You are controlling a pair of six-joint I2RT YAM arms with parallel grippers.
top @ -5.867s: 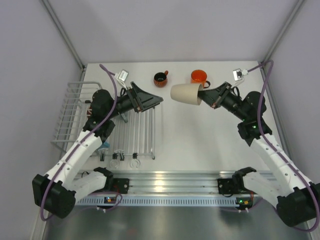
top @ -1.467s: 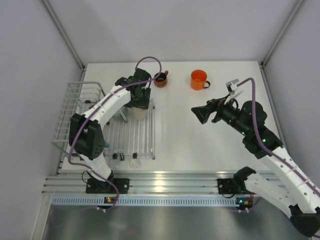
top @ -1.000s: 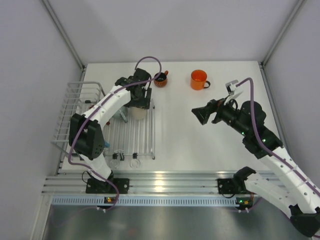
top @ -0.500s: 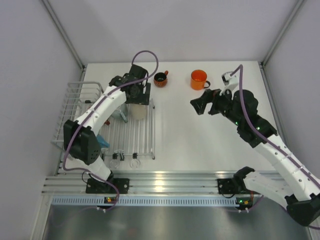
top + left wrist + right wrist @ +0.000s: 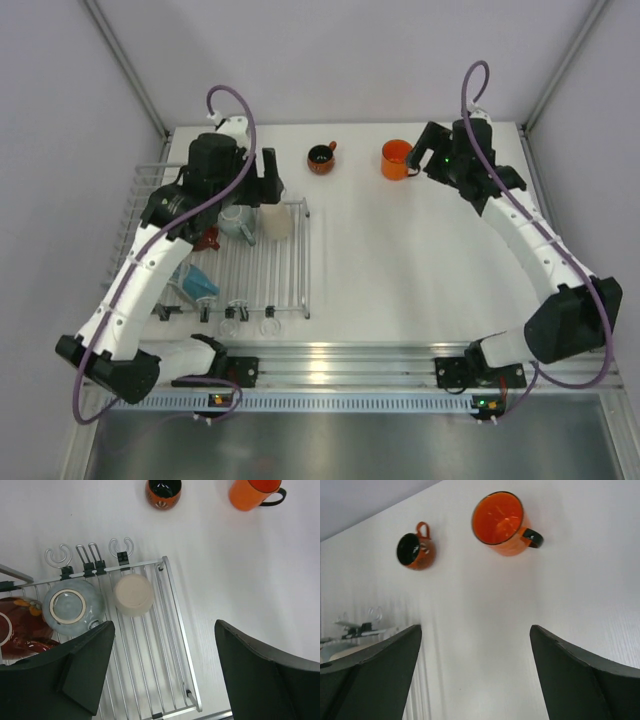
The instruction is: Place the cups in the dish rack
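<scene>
The cream-beige cup (image 5: 272, 222) (image 5: 132, 595) stands upside down on the low slatted part of the white dish rack (image 5: 292, 275) (image 5: 174, 615). The grey-blue cup (image 5: 237, 220) (image 5: 70, 606) sits inverted beside it. A red cup (image 5: 207, 238) (image 5: 15, 630) lies further left. My left gripper (image 5: 262, 185) (image 5: 165, 665) hovers open above the rack, holding nothing. The orange cup (image 5: 397, 157) (image 5: 499, 522) and the small dark red cup (image 5: 321, 158) (image 5: 415, 550) stand upright on the table at the back. My right gripper (image 5: 422, 158) (image 5: 475, 670) is open and empty just right of the orange cup.
A blue item (image 5: 195, 282) sits in the rack's left section, under the left arm. Wire hooks (image 5: 248, 318) (image 5: 90, 555) line the rack's near end. Metal frame posts rise at the table's back corners. Bare white table (image 5: 400, 260) lies between the rack and the right arm.
My left gripper has lifted off the cream-beige cup, which stays on the rack. My right arm has swung toward the back, up to the orange cup.
</scene>
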